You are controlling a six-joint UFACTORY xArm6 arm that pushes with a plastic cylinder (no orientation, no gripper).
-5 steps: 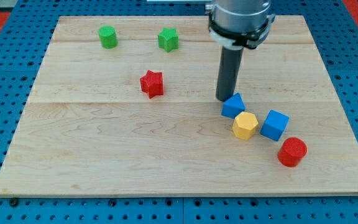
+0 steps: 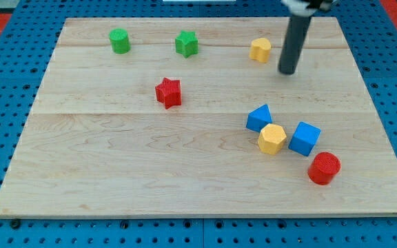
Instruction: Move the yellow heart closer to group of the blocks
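Nearest, toward the view's bottom right of the wooden desk (image 2: 116,179): red cylinder (image 2: 324,168), blue cube (image 2: 304,138), yellow hexagon (image 2: 272,138) and blue wedge-like block (image 2: 258,117), clustered, the yellow touching the wedge. Mid-desk left: red star (image 2: 169,92), alone. Farthest row: green cylinder (image 2: 120,41), green star (image 2: 187,43), yellow heart (image 2: 260,49) well apart from the cluster, and the rod's tip (image 2: 287,71) just right of it, not touching; the arm carries no hand, grasping nothing.
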